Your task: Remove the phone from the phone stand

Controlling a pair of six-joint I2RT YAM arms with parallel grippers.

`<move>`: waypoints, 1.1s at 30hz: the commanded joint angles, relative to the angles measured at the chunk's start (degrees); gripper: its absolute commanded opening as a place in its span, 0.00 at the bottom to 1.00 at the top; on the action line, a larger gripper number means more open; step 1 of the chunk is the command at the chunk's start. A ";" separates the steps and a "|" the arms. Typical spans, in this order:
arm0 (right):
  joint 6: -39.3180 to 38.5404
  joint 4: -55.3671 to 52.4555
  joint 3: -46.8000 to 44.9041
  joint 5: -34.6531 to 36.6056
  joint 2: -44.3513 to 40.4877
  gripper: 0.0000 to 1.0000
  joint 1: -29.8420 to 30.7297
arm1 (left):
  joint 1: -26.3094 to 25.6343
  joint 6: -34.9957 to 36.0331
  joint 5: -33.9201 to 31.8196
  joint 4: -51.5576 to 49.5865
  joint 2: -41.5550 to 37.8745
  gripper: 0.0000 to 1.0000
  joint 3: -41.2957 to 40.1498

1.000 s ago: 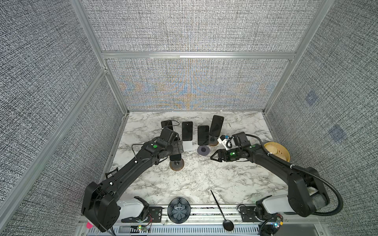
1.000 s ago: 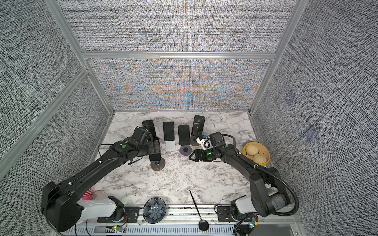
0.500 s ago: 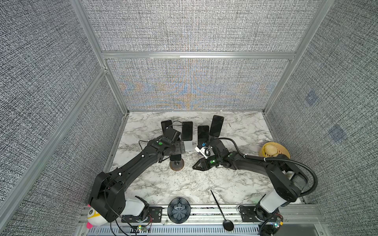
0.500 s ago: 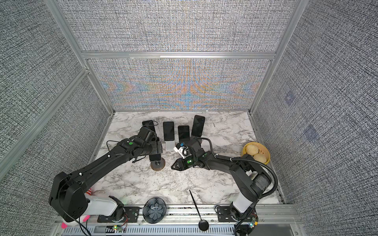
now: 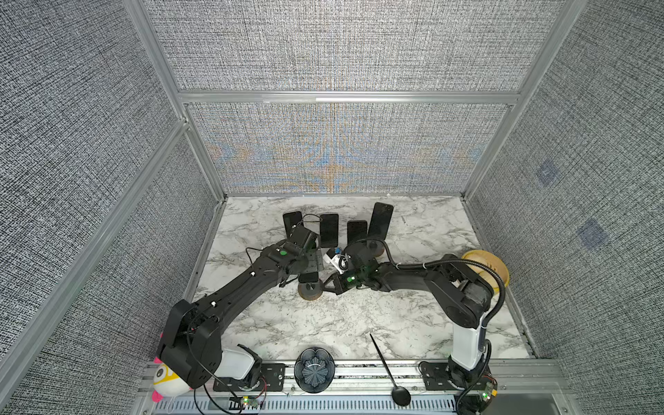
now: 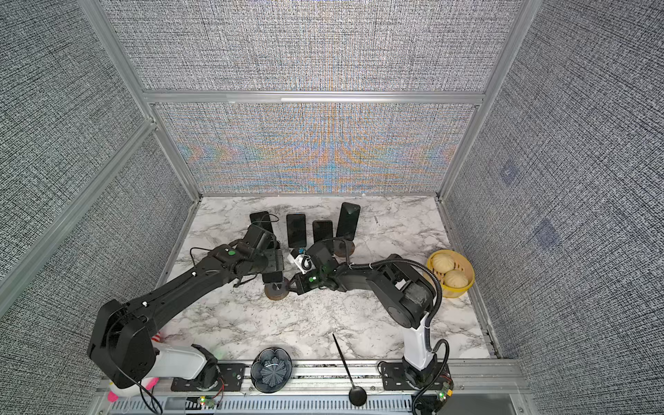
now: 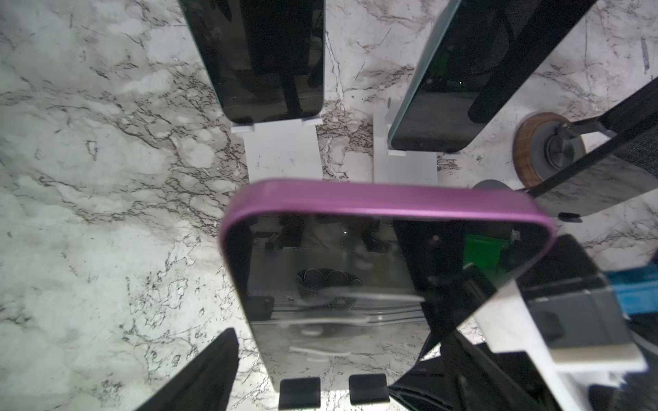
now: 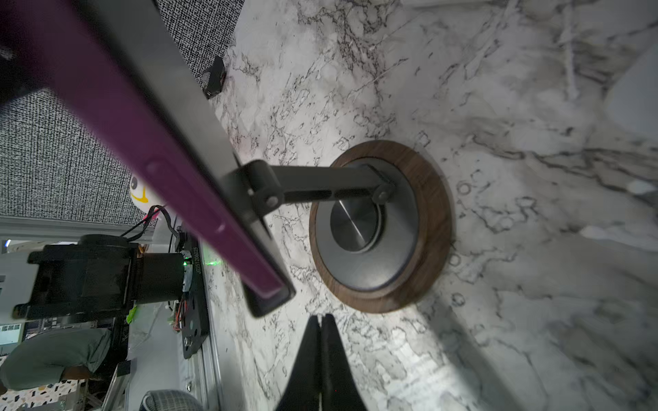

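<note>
Left gripper (image 7: 336, 336) around purple-rimmed black phone (image 7: 338, 267)

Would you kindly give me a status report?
Left gripper open, astride purple phone. Right gripper shut, empty, beside stand. Phone seated, not lifted. Nothing blocking lift.

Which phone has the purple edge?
The front phone, standing alone on the round wood-rimmed stand. Its rim is purple, while the four phones in the row behind it look dark.

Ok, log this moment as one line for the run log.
phase: reaching | left gripper: open, straddling purple-edged phone | right gripper: shut, beside stand base | phone: on stand
</note>
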 commanded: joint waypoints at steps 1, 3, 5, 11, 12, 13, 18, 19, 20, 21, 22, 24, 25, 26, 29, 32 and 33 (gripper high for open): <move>1.41 0.44 1.51 -0.81 1.52 0.02 -0.17 | -0.11 -0.65 -1.26 0.46 0.13 0.89 -0.06; 1.53 -0.46 2.55 -0.82 2.67 0.01 -0.17 | -0.05 -0.66 -1.42 0.53 0.05 0.89 -0.05; 2.03 -0.92 3.31 -0.98 3.78 0.00 -0.24 | -0.07 -0.89 -1.54 0.64 -0.04 0.88 -0.13; 1.92 -2.58 4.85 -0.73 5.68 0.00 -0.52 | -0.04 -1.41 -1.33 1.11 0.20 0.85 -0.42; 1.89 -3.07 5.26 -0.72 6.16 0.00 -0.52 | -0.06 -1.44 -1.29 1.11 0.28 0.85 -0.42; 1.85 -3.38 5.51 -0.68 6.39 0.00 -0.53 | -0.07 -1.54 -1.20 0.97 0.27 0.85 -0.37; 1.15 -5.93 6.58 0.62 7.36 0.00 -0.43 | -0.10 -1.63 -1.19 0.95 0.30 0.83 -0.38; 1.04 -6.32 6.74 0.77 7.45 0.00 -0.37 | -0.09 -1.63 -1.20 0.98 0.31 0.82 -0.34; 1.03 -6.65 6.83 1.07 7.67 0.00 -0.39 | -0.05 -1.70 -1.20 0.88 0.48 0.82 -0.20; 1.03 -6.86 6.93 1.29 7.78 0.00 -0.29 | -0.05 -1.73 -1.11 0.88 0.56 0.82 -0.22; 0.95 -7.27 7.07 1.59 7.86 0.00 -0.35 | -0.04 -1.69 -1.11 0.88 0.57 0.82 -0.23; 0.44 -8.62 7.54 2.30 8.16 0.00 -0.24 | -0.04 -1.72 -1.10 0.74 0.69 0.81 -0.20; 0.29 -9.03 7.71 2.56 8.26 0.00 -0.19 | -0.06 -1.65 -1.11 0.56 0.74 0.81 -0.16; 0.17 -9.37 7.80 2.83 8.42 0.00 -0.09 | -0.09 -1.73 -1.19 0.41 0.81 0.81 -0.08; -0.18 -10.75 8.17 3.98 8.69 0.00 0.10 | -0.07 -1.68 -1.63 -0.44 0.85 0.78 0.33; -0.24 -11.50 8.31 4.98 8.70 0.00 0.31 | -0.10 -1.59 -1.90 -1.28 0.83 0.75 0.77; -0.20 -11.83 8.35 5.42 8.67 0.00 0.27 | -0.05 -1.64 -1.92 -1.37 0.74 0.74 0.90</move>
